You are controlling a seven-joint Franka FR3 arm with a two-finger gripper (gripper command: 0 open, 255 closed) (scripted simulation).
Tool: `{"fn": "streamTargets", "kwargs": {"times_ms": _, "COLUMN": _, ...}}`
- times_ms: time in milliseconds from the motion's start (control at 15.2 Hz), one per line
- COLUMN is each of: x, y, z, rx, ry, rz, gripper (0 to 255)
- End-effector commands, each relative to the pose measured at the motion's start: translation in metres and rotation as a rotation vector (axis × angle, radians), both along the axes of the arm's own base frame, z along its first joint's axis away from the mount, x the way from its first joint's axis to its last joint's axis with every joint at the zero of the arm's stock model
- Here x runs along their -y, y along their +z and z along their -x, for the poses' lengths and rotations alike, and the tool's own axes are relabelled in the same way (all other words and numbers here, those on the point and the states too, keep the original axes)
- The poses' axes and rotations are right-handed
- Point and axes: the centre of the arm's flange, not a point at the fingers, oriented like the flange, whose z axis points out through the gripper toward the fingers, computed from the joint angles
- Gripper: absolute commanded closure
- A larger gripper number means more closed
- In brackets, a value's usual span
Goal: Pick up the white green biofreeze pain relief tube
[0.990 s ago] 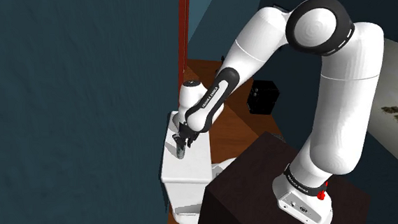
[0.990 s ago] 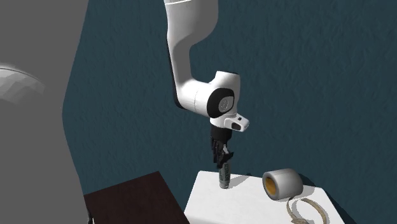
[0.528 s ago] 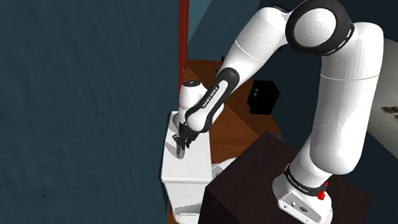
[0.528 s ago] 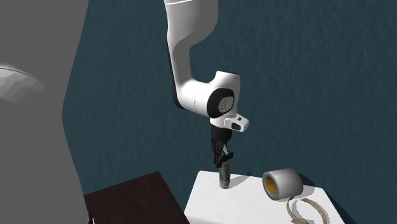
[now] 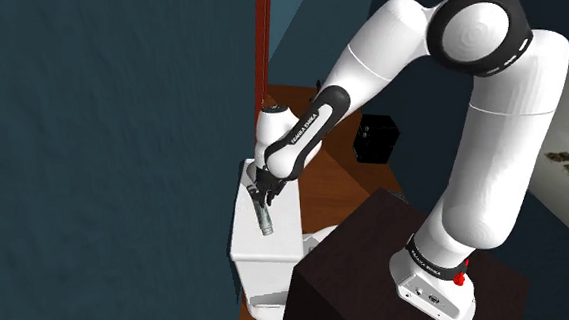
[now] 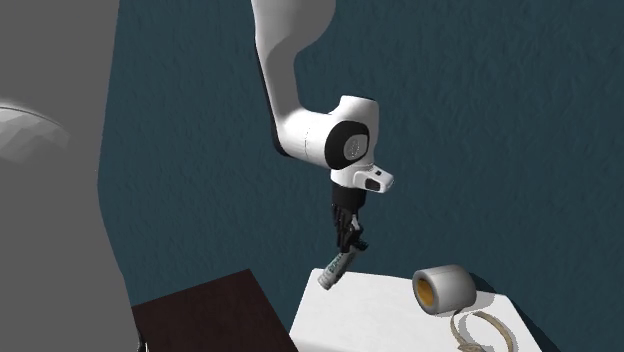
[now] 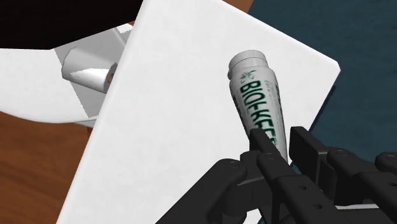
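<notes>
Stand, dark and boxy, sits at the second exterior view's lower left, just beside the white desk. Next to the right, over the desk's far left corner in that view, the claw hangs point-down from the white arm, its 2 fingers drawn narrow on the tube. The tube is white with green lettering and tilted, its capped end lowest and slanting out toward the desk's left edge. I judge that end to be clear of the desk top, though the gap is slight and hard to read there.

The wrist view backs this. The black fingers clasp the printed body of the tube on both sides. The cap points away from the claw, over the desk near 1 of its corners.

Farther right in the second exterior view, a white roll with a yellowish core lies on its side by the desk's far edge, well apart from the tube. A pale loop of cord lies toward the near right edge.

So the grasp looks made and the lift begun. What is left, as I judge it, is to raise the tube until it is plainly off the desk, without the tilted hold slipping.
</notes>
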Motion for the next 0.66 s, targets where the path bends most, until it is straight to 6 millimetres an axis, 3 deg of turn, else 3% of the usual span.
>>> {"fn": "streamTargets", "kwargs": {"times_ms": 0, "x": -0.001, "y": 0.011, "z": 0.0, "rx": 0.0, "ry": 0.0, "rz": 0.0, "gripper": 255}}
{"fn": "streamTargets", "kwargs": {"times_ms": 462, "x": -0.001, "y": 0.048, "z": 0.0, "rx": 0.0, "ry": 0.0, "rz": 0.0, "gripper": 255}}
{"fn": "streamTargets", "kwargs": {"times_ms": 594, "x": -0.001, "y": 0.049, "z": 0.0, "rx": 0.0, "ry": 0.0, "rz": 0.0, "gripper": 255}}
